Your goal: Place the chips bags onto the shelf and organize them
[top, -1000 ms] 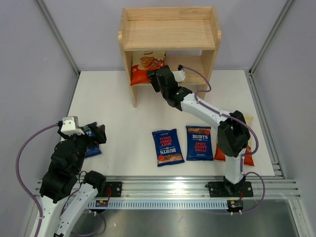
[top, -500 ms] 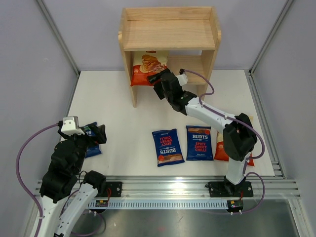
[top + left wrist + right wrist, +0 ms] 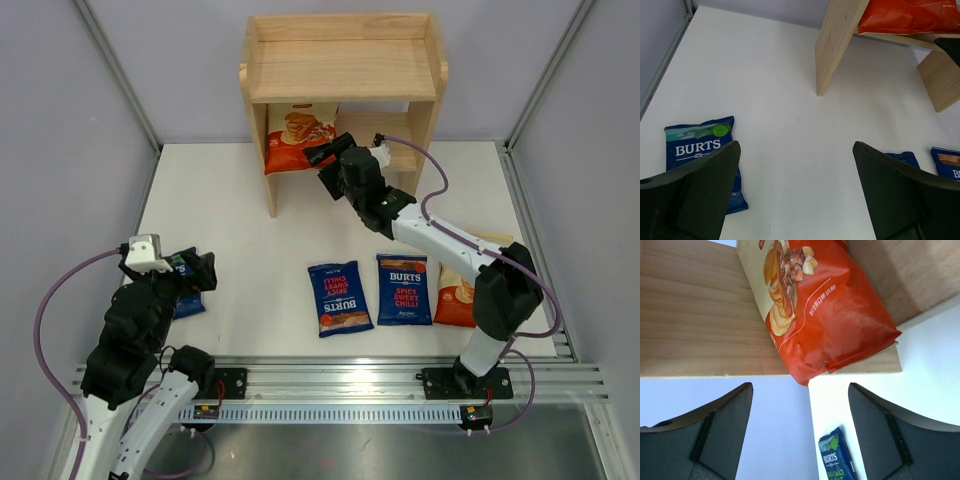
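The wooden shelf (image 3: 343,70) stands at the back. One cassava chips bag (image 3: 296,139) leans upright on its lower tier, its bottom corner over the front edge; it also shows in the right wrist view (image 3: 830,315). My right gripper (image 3: 322,160) is open and empty just in front of that bag (image 3: 800,435). A second cassava bag (image 3: 458,290) lies on the table at the right. Two dark blue Burts bags (image 3: 339,298) (image 3: 404,289) lie flat in the middle. The blue-green Burts bag (image 3: 186,288) (image 3: 702,150) lies at the left, beside my open, empty left gripper (image 3: 195,272) (image 3: 796,190).
The shelf's left side panel (image 3: 837,40) reaches down to the table. The shelf's top tier is bare. Grey walls and aluminium rails bound the white table (image 3: 240,220) on three sides. My right arm stretches diagonally from the near right to the shelf.
My right gripper has let go of the cassava bag and drawn back from the shelf. Its elbow swung right, uncovering the second cassava bag. The left arm has not moved.
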`<state>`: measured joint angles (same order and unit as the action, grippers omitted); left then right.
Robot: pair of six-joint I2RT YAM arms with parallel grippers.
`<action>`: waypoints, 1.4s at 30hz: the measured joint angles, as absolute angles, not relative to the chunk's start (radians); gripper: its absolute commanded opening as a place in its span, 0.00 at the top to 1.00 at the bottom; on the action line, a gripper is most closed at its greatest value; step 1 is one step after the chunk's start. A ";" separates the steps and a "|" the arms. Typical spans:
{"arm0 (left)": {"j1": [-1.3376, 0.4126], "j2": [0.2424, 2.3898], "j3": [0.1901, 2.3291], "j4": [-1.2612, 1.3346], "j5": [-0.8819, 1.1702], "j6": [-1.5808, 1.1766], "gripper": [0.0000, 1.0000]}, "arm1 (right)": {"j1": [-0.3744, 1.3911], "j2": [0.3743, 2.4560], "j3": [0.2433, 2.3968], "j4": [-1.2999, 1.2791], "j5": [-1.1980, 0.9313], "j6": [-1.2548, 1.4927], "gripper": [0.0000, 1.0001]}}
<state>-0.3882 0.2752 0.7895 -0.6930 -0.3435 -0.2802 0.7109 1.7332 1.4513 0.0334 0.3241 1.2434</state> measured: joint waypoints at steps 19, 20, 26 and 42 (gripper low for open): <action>-0.388 0.352 0.794 -0.685 -0.233 -0.308 0.01 | 0.581 1.251 1.205 -0.150 0.221 0.869 0.01; -0.388 0.371 0.794 -0.677 -0.200 -0.326 0.01 | 0.572 1.221 1.208 -0.197 0.214 0.818 0.00; -0.393 0.551 0.771 -0.509 0.036 -0.461 0.01 | 0.555 1.048 1.215 -0.508 0.273 0.592 0.00; -0.975 1.594 1.218 -0.094 0.088 -0.683 0.01 | 0.553 0.518 1.183 -0.944 0.418 0.546 0.01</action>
